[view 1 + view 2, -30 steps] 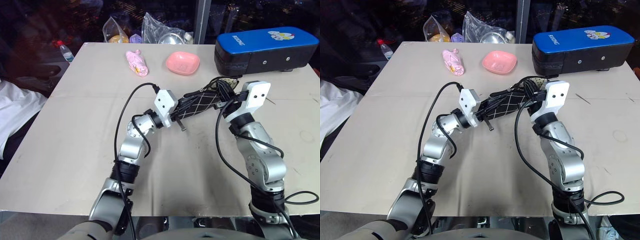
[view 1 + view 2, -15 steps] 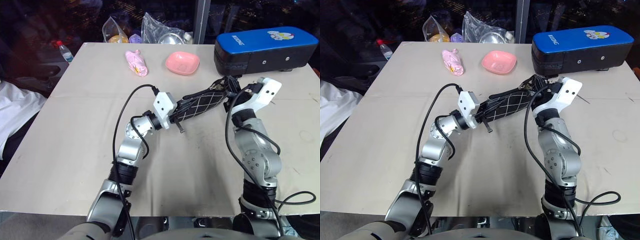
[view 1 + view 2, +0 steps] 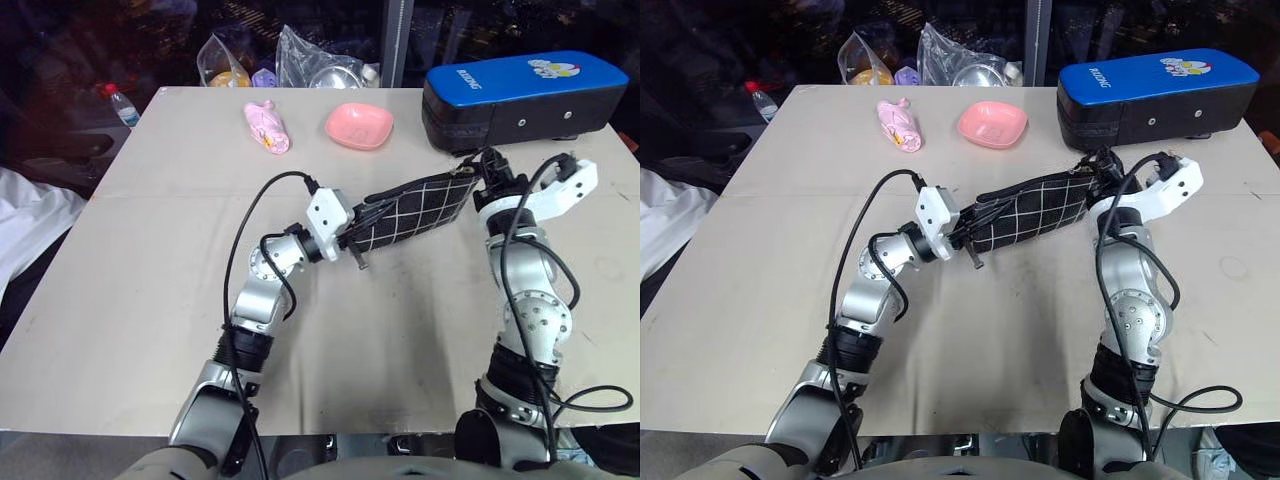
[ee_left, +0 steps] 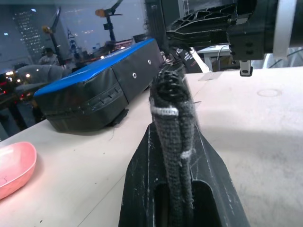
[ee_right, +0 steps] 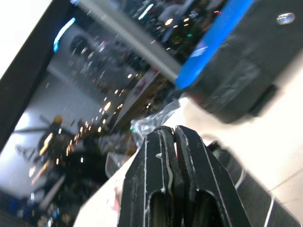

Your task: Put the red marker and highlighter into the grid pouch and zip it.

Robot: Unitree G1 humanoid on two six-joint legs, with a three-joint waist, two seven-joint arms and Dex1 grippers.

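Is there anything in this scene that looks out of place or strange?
Only one thing stands out: the grid pouch is not lying on the table. It hangs in the air, stretched at a slant between the left gripper and the right gripper, both with jaws shut. Nothing looks spilled or damaged.

On the beige table [image 3: 150, 300] we saw a big black case with a blue top [image 3: 515, 95] at the far right. A pink bowl [image 3: 358, 125] stood near it, and a pink wrapped packet [image 3: 266, 127] lay beside the bowl. Behind the far edge were clear plastic bags [image 3: 310, 65] and a small bottle [image 3: 118, 103].
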